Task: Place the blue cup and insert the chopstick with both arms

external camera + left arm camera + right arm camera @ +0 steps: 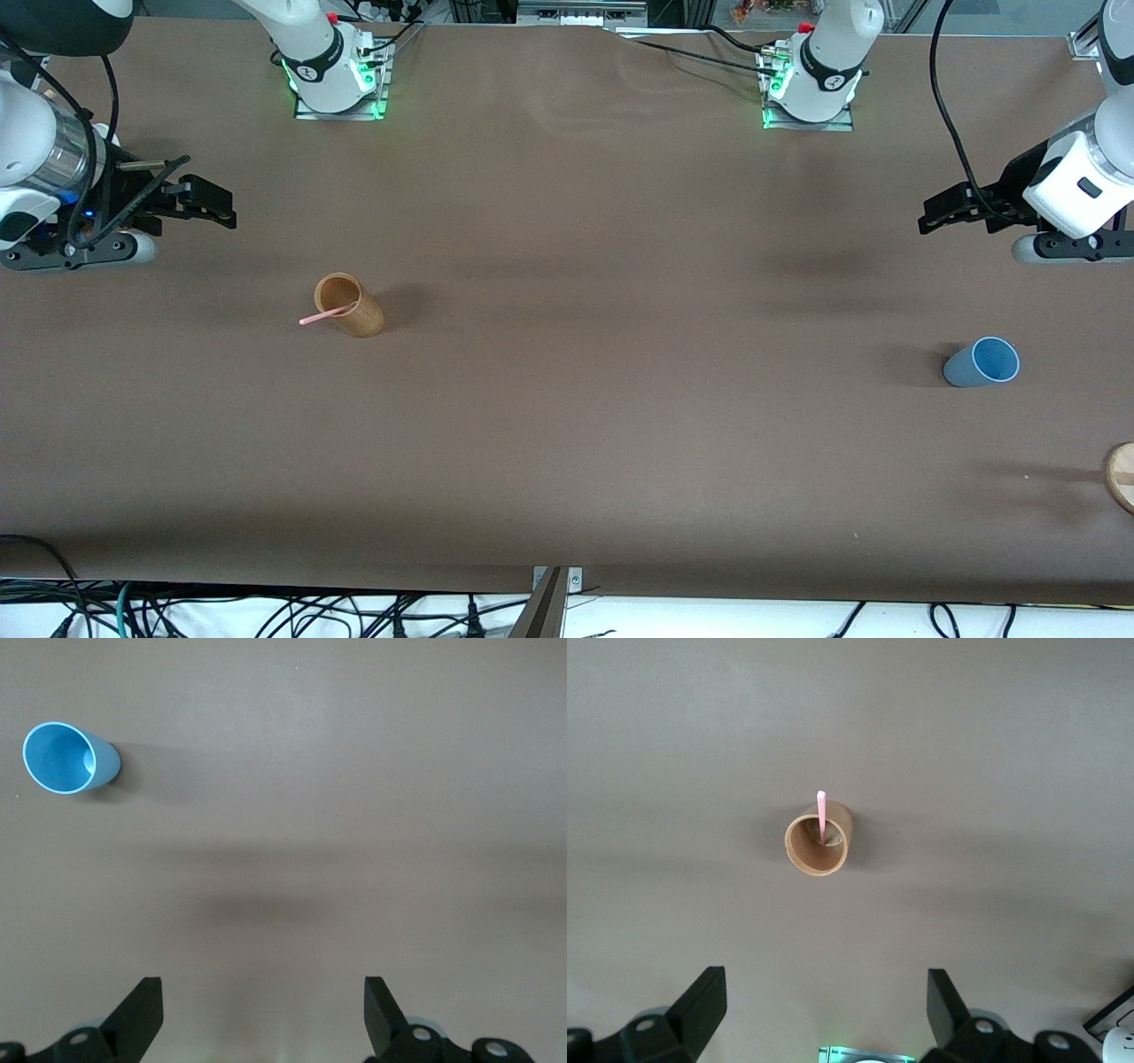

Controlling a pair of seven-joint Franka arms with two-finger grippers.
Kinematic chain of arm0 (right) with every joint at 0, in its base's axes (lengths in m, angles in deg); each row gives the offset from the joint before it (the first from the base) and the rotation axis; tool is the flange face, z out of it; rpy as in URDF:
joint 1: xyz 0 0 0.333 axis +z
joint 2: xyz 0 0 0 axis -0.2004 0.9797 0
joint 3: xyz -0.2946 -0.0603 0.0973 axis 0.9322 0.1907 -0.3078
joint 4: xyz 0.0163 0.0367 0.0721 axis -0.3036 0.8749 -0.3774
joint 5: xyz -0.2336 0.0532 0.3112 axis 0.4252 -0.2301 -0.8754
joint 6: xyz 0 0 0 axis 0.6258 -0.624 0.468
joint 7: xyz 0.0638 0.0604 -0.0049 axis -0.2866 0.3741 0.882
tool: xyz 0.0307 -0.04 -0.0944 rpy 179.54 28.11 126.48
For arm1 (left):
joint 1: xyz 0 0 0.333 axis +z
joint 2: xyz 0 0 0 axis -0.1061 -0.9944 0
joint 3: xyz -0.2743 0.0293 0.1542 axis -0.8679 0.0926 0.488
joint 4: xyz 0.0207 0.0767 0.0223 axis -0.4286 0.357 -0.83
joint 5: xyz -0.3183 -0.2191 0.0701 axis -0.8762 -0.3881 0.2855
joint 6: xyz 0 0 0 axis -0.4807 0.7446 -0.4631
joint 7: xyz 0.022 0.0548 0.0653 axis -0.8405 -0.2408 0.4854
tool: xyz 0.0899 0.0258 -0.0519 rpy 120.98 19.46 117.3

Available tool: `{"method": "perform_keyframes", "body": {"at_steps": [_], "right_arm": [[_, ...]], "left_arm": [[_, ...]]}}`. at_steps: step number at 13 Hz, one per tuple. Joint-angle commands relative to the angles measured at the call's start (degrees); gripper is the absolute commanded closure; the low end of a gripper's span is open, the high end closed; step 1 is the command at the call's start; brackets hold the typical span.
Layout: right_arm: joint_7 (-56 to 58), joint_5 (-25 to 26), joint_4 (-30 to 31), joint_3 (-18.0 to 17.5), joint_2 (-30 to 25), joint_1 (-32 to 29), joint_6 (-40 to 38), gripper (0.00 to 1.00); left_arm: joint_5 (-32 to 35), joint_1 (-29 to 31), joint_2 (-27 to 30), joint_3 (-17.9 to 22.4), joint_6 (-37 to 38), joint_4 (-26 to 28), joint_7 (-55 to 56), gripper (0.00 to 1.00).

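The blue cup (982,362) stands upright and empty toward the left arm's end of the table; the left wrist view shows the cup (69,758) well off from the fingers. My left gripper (937,213) (263,992) hangs open over bare table with nothing between its jaws. The pink chopstick (323,315) leans inside a tan wooden holder (349,305) toward the right arm's end, its tip sticking out over the rim. From the right wrist, holder (819,839) and chopstick (821,815) lie ahead of my right gripper (217,206) (826,983), which hovers open and empty.
A round wooden piece (1121,477) sits at the table's edge at the left arm's end, nearer the front camera than the cup. Brown table cover (620,399) stretches between holder and cup. Arm bases (337,80) (811,89) stand along the robots' edge.
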State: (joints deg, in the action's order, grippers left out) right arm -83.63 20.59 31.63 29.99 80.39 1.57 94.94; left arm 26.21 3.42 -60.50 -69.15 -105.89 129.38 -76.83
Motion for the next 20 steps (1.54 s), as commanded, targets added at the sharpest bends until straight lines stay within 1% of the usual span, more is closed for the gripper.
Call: {"method": "perform_keyframes", "body": {"at_steps": [1, 14, 18, 20], "right_arm": [[0.0, 0.47, 0.06, -0.38, -0.76, -0.21, 0.38, 0.0], [-0.01, 0.38, 0.32, -0.2, -0.93, -0.38, 0.03, 0.0], [-0.27, 0.38, 0.94, -0.38, -0.67, -0.3, 1.25, 0.0], [-0.27, 0.38, 2.25, -0.38, -0.58, -0.21, 3.18, 0.0]], "left_arm": [[0.85, 0.91, -0.55, -0.28, 0.42, -0.79, -0.86, 0.0], [0.58, 1.27, -0.81, -0.28, 0.42, -0.88, -1.3, 0.0], [0.58, 1.27, -0.9, -0.28, 0.42, -1.14, -1.38, 0.0], [0.58, 1.44, -0.9, -0.28, 0.42, -1.14, -1.38, 0.0]]}}
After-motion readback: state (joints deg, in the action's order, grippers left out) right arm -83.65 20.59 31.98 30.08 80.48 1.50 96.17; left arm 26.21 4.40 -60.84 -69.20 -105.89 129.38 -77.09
